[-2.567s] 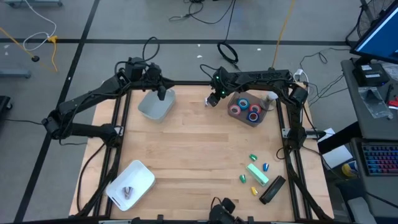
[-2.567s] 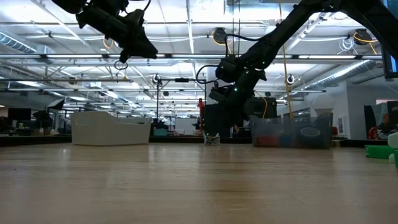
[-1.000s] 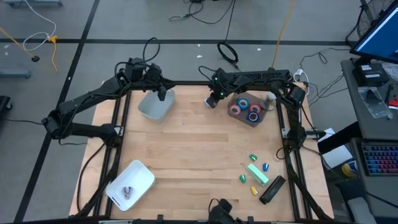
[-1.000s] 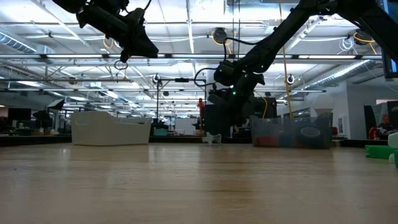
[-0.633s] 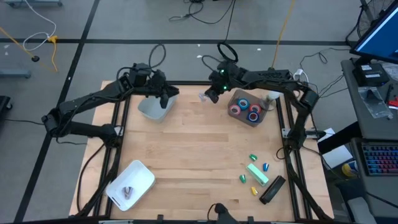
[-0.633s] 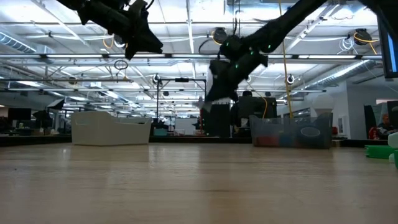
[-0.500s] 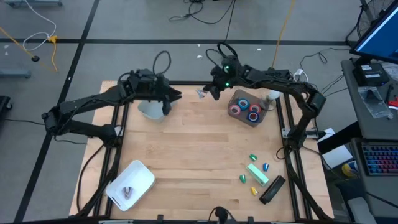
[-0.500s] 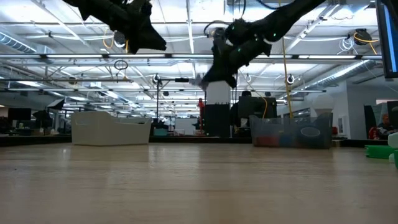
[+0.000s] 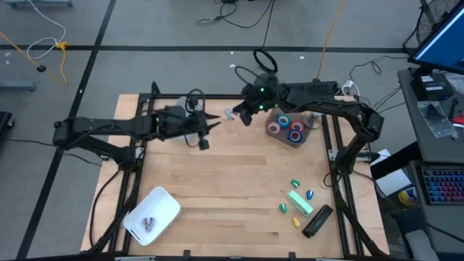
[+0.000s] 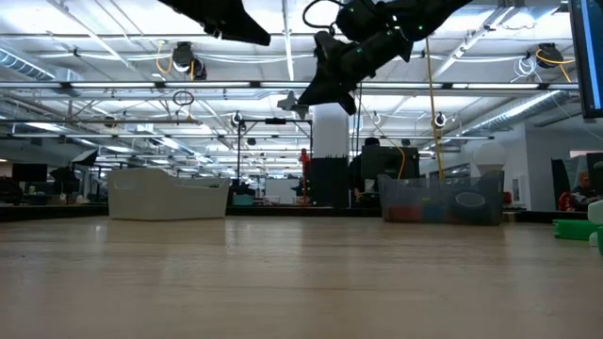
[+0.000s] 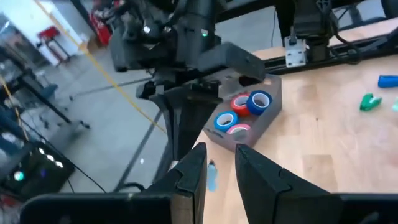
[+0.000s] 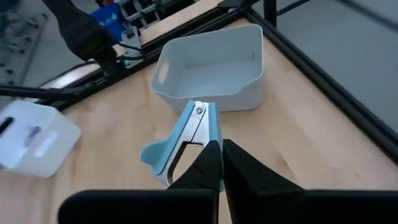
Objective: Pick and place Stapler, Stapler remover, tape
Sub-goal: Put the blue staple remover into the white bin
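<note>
I have the right claw (image 9: 245,116) clamped on the stapler remover (image 12: 180,140), lifted clear of the desk (image 9: 232,181) near the upper middle of the high view. In the right wrist view its pale blue body runs straight out from my fingertips (image 12: 208,157), long axis pointing toward the empty white bin (image 12: 214,68) that sits just beyond it. So as I judge it, the coming move turns on that one line: the bin lies dead ahead of the remover's tip, but I first need to hand the remover over to the left claw.

The left claw (image 9: 205,133) hangs above the desk to the left of the right one in the high view, fingers slightly apart and holding nothing; it hides the white bin from above.

The tape (image 9: 288,125) rolls sit in the dark bin (image 9: 304,138) at upper right. The stapler (image 9: 317,220) lies at lower right, beside a green block (image 9: 300,202). A second white bin (image 9: 154,213) sits at lower left.
</note>
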Robot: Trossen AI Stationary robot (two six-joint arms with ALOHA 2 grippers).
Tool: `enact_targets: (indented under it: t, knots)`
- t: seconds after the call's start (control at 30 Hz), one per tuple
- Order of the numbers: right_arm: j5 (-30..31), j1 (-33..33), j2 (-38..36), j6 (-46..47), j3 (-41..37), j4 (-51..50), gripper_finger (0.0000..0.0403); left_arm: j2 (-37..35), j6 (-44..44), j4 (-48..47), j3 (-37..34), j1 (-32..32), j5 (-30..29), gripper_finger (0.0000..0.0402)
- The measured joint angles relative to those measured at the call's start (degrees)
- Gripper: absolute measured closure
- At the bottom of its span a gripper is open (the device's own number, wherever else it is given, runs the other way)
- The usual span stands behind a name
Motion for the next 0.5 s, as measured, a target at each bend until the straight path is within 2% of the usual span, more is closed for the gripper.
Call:
enact_targets:
  t: [0.07,0.17,0.37,0.5]
  knots:
    - [3.93,1.91,0.03,-0.88,0.0,0.12,0.0403,1.26,-3.89,0.06,0.02,-1.56,-2.87,0.0314]
    - [10.13,4.62,0.05,-3.09,0.0,0.33,0.0403,2.54,-14.26,-0.73,-0.02,-3.33,-7.08,0.0314]
    - [21.56,8.82,0.04,-8.56,0.0,0.48,0.0403,1.95,-34.97,-3.4,0.0,-5.74,-10.9,0.0314]
    - [25.87,11.48,0.04,-12.9,0.0,2.99,0.0403,1.45,-46.56,-3.35,0.09,-6.86,-11.21,0.0314]
